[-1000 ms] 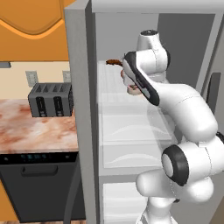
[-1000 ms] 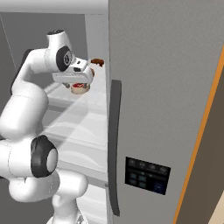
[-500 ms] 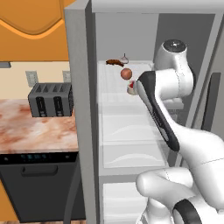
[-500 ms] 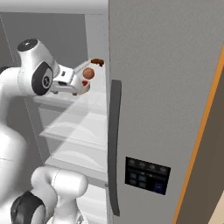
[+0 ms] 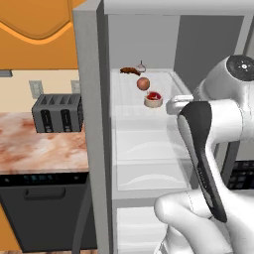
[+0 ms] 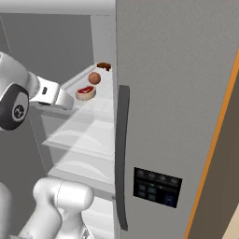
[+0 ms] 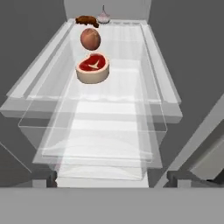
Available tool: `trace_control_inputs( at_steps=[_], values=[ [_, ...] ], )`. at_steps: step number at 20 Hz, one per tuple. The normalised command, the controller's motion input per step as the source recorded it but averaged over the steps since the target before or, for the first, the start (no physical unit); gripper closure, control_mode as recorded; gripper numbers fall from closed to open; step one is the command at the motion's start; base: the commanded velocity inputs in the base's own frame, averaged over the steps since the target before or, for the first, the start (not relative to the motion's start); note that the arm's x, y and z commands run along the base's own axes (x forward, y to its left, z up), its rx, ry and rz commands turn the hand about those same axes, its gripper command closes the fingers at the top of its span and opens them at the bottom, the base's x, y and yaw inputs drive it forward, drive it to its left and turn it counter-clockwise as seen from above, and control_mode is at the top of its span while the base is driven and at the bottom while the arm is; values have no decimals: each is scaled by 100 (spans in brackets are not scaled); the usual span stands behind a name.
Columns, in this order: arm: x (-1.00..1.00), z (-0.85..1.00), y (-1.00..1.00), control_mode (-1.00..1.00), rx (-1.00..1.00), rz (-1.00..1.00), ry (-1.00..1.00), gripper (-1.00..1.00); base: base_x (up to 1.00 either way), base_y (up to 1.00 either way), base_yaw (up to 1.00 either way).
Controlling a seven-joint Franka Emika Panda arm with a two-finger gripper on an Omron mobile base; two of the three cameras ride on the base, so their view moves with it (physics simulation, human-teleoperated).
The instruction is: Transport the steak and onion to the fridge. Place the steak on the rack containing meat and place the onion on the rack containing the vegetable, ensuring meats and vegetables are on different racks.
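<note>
Fridge (image 5: 89, 124) is open, front of the top shelf (image 7: 127, 87) is bare: clear entry from the front and along its right half. Left half is blocked by 2 items in line, steak (image 7: 92, 68) nearest the front, onion (image 7: 90, 39) just behind it. Back edge holds a dark brown item (image 7: 87, 20) and a small whitish bulb (image 7: 103, 17), probably garlic. Door (image 6: 177, 116) walls off the right side. Lower shelves (image 5: 149, 144) look unoccupied.
</note>
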Motion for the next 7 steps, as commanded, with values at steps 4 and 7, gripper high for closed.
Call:
trace_control_inputs(
  at_steps=[4,7],
  values=[
    [-100,49,0,-100,4,0,-2,-100,0,0,0],
    [-100,10,-1,-100,1,0,0,-100,0,0,0]
  ],
)
